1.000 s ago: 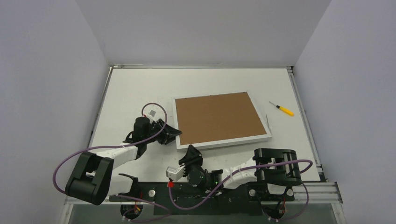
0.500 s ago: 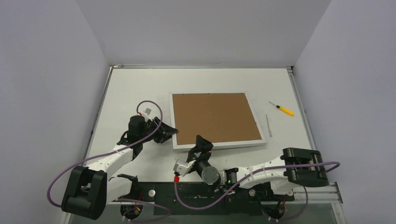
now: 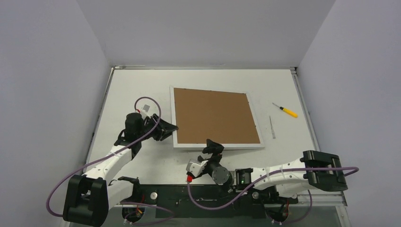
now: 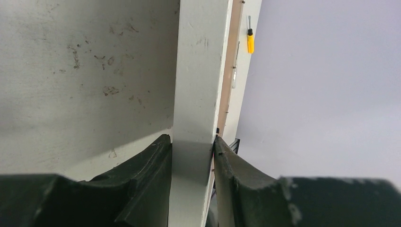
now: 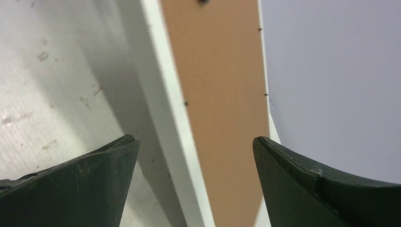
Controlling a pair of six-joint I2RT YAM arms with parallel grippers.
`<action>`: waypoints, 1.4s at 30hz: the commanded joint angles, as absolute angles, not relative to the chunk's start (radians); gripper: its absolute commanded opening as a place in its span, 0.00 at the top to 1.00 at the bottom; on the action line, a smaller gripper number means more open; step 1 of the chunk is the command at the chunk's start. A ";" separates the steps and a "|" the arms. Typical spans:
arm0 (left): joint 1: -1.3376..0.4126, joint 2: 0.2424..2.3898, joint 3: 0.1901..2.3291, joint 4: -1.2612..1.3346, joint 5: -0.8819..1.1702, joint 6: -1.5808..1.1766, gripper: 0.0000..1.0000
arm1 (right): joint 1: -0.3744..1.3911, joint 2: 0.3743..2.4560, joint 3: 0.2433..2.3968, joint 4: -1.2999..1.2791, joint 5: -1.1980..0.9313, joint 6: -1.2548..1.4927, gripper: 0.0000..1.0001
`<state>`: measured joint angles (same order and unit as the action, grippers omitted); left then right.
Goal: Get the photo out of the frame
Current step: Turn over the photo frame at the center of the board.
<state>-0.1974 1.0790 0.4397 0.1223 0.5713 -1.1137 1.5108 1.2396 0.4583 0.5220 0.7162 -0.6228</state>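
The white bench (image 3: 137, 85) fills the middle of the top view. At its centre lies the frame (image 3: 215, 116), brown back up and slightly askew. The left jaws pinch the frame's left edge near the lower left corner. The right jaws stand spread wide at its lower edge, the white border between them. To the right lie a yellow-handled screwdriver (image 3: 287, 111) and, nearer the frame, a thin grey strip (image 3: 272, 127).

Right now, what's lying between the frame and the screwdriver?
A thin grey strip lies on the table between the frame and the screwdriver, touching neither. The top view shows it.
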 commanded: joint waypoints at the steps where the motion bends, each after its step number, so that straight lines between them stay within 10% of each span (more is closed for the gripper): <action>1: -0.169 1.035 0.524 0.177 0.613 -1.155 0.87 | 1.534 1.335 0.534 0.444 0.699 -0.634 0.05; 13: -0.139 1.009 0.527 0.146 0.636 -1.149 0.87 | 1.528 1.701 0.617 0.661 0.988 -0.794 0.00; 30: -0.093 0.994 0.546 0.114 0.680 -1.141 0.86 | 1.472 1.735 0.636 0.762 1.027 -0.831 0.74; 34: -0.075 0.980 0.564 0.091 0.692 -1.139 0.76 | 1.480 1.711 0.657 0.756 1.028 -0.839 0.93; 42: -0.020 0.957 0.600 0.034 0.725 -1.115 0.41 | 1.482 1.620 0.710 0.736 1.045 -0.867 0.95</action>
